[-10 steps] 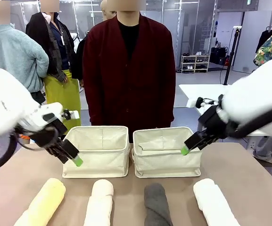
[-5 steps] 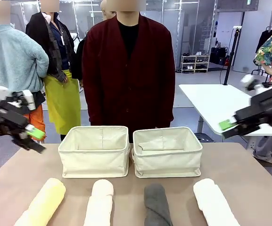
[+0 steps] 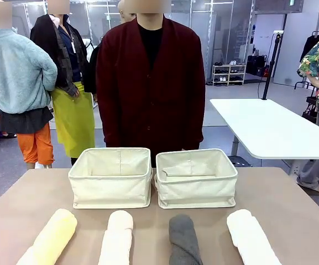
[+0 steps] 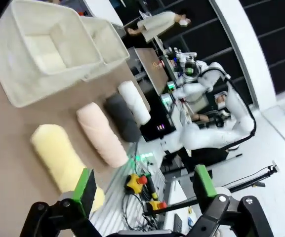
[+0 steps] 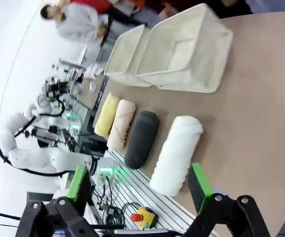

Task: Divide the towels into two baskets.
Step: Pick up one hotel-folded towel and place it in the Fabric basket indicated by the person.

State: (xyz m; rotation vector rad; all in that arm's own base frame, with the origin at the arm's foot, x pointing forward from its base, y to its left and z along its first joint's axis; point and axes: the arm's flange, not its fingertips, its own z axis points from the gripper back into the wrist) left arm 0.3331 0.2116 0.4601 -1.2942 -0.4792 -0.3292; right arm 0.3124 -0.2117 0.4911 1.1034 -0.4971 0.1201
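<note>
I note the left tool (image 4: 143,182) and right tool (image 5: 139,180) both spread wide and empty, held off the bench (image 3: 292,204), while four towels (image 3: 184,240) lie in a row on my side of the empty baskets (image 3: 112,190), apparently staged for two each.

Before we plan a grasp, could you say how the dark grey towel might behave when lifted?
The dark grey towel looks like soft rolled terry, so it would probably squash and sag when gripped. Lying as a cylinder, it may roll if nudged sideways.
</note>
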